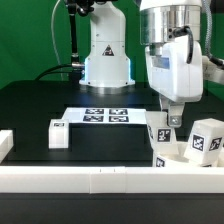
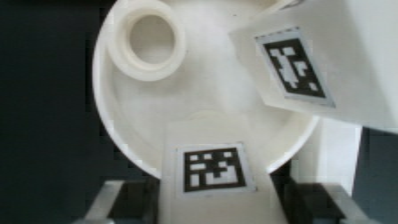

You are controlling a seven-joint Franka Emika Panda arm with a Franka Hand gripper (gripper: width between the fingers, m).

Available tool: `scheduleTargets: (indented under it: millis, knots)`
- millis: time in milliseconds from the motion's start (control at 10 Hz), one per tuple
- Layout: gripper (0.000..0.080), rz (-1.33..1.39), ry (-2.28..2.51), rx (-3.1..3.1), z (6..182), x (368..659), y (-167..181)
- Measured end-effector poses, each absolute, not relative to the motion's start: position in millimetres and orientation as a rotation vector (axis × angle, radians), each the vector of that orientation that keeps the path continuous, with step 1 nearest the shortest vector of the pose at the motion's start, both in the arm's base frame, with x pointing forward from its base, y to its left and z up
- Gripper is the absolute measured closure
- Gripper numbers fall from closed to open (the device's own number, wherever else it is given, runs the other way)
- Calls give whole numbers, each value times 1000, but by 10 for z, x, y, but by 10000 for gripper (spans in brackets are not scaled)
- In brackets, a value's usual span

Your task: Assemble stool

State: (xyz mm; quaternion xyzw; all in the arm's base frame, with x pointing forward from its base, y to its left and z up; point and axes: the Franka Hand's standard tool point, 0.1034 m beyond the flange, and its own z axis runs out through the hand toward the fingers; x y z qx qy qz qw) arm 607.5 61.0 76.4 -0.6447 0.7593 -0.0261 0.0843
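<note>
Positioning gripper [image 1: 172, 124] low over round seat [image 2: 169, 110], straddling its tagged rim with both fingers; clamped, not merely spread. Resting it at 4 o'clock in exterior view, against front border rail [image 1: 100, 180], likely for bracing; one leg [image 2: 294, 65] leaning in the seat, ready for fitting.
</note>
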Motion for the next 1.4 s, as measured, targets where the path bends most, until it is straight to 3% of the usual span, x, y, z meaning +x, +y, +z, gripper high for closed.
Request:
scheduleTargets:
  millis: [1000, 1100, 1200, 1300, 1400]
  knots:
    - [458, 92, 2660, -1214, 738, 6019, 662]
    - [395, 106, 2666, -1186, 734, 6014, 687]
    - [395, 99, 2634, -1252, 733, 6013, 698]
    - [220, 95, 2617, -1280, 748, 6015, 692]
    - [172, 80, 2554, -1374, 840, 6013, 665]
